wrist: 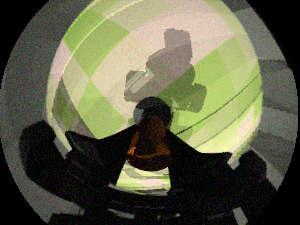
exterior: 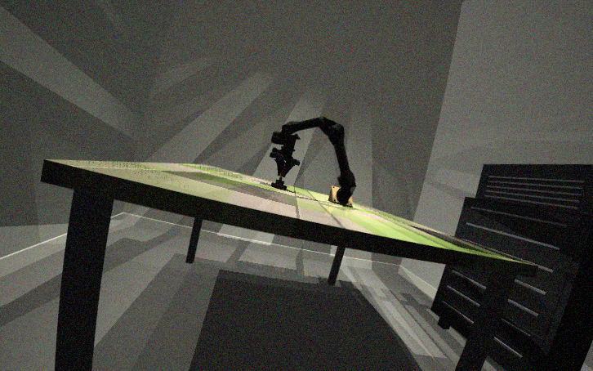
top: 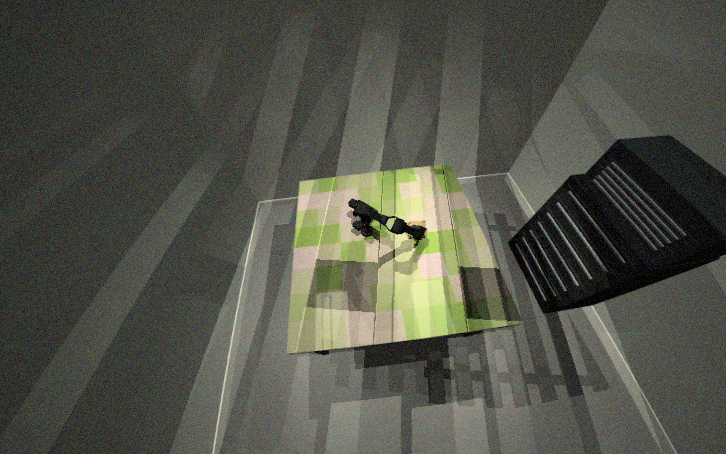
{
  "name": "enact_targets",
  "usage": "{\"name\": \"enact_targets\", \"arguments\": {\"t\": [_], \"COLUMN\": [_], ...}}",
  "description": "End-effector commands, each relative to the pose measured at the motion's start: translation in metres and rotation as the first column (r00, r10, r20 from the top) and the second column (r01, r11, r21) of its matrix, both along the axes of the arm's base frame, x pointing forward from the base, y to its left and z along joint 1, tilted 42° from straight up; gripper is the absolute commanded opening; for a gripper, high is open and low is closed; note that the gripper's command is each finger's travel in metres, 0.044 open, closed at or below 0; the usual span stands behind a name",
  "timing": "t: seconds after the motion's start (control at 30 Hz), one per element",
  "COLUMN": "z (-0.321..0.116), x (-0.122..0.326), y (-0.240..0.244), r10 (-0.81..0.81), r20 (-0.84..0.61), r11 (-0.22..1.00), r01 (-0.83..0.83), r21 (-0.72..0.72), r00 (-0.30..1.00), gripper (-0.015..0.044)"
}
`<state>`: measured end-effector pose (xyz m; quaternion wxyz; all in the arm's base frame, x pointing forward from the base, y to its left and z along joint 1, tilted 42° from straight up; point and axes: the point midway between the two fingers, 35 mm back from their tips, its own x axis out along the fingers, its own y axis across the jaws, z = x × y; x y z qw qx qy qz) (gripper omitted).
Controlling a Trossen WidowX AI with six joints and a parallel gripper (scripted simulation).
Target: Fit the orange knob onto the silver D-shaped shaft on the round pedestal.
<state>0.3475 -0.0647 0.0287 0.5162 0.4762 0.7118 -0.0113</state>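
The orange knob (wrist: 149,160) is dark in shadow and sits between the fingers in the wrist view. A sliver of it shows at the fingertips in the exterior view. My gripper (wrist: 150,129) (exterior: 282,174) is shut on the knob and points down. The dark round pedestal (exterior: 278,184) (wrist: 153,105) stands directly under the fingers in the exterior view and shows just beyond the knob in the wrist view. The silver shaft cannot be made out, and the knob's hole is hidden. Whether the knob touches the shaft cannot be told. In the top view the arm hides knob and pedestal.
The table (top: 353,326) (exterior: 244,205) has a green and pink checkered top with shadows across it. A small tan block (top: 416,223) (exterior: 334,194) is beside the arm's base. A black drawer cabinet (top: 583,251) (exterior: 533,209) stands beyond the table's right side.
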Motion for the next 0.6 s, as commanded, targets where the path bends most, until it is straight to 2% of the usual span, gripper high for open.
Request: {"name": "enact_targets", "arguments": {"t": [0.0,0.57], "z": [-0.0008,-0.0030], "x": [-0.0004,-0.0009], "y": [-0.0012,0.0017], "r10": [0.012,0.012], "r20": [0.016,0.016], "r11": [1.000,1.000], "r01": [-0.012,-0.012], "r21": [-0.004,-0.003], "r00": [1.000,1.000], "gripper": [0.0000,0.0000]}}
